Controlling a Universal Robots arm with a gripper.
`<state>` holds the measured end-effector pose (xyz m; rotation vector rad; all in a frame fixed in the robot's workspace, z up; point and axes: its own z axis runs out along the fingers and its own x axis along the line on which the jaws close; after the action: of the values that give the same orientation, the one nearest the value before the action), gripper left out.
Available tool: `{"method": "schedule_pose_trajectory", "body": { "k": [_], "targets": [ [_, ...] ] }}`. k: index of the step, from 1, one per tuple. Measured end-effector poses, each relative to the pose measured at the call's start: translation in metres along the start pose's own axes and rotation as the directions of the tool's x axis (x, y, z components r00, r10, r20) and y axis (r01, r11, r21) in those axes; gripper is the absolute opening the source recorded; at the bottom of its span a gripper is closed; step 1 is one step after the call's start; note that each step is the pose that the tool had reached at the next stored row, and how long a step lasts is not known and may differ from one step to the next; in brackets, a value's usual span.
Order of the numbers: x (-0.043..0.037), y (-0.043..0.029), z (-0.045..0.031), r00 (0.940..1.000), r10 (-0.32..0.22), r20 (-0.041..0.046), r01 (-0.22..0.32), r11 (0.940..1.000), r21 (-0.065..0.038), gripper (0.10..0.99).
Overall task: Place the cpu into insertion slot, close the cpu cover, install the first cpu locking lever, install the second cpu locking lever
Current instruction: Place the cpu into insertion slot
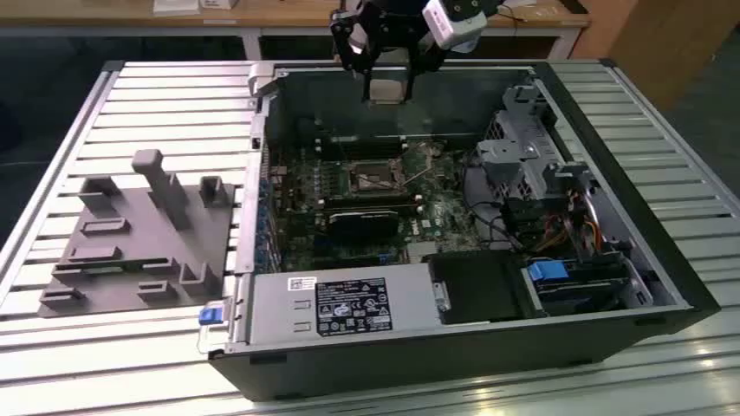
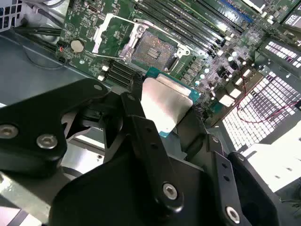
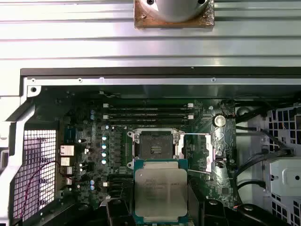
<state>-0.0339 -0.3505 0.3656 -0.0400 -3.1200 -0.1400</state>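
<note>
- My gripper (image 1: 387, 88) is clenched on the cpu (image 3: 161, 192). One finger (image 2: 141, 127) presses on each of two opposite edges, and the metal top stays bare between them.
- The cpu hangs in the air inside the open computer case (image 1: 647, 286), close to the case's far wall in the exterior view. It touches nothing but my fingers.
- The insertion slot (image 3: 154, 145) lies below, near the middle of the green circuit board (image 3: 94, 188), and its dark centre is uncovered.
- The cpu cover (image 3: 210, 153) is folded back just beside the slot, so the slot is free to receive the chip.
- I judge the chip light and stiff, so it needs little force to carry.
- The smooth metal top and thin edges look slippery to me, and a weak pinch could let it tilt or slide.
- I judge the underside and the contacts in the slot to be fragile. The edges, where I hold it now, are the right place to hold it.
- The chip looks about level in both wrist views, which I think matters for so shallow a seat.
</note>
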Motion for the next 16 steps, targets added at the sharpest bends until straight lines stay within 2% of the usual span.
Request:
{"method": "schedule_pose_trajectory", "body": {
  "k": [7,16],
  "targets": [
    [0.0000,0.0000,0.0002,1.0000,0.000,0.0000,0.000,1.0000,0.000,0.541],
    [0.0029,-0.0006,0.0058,1.0000,0.000,0.0022,0.000,1.0000,0.007,0.541]
  ]
}}
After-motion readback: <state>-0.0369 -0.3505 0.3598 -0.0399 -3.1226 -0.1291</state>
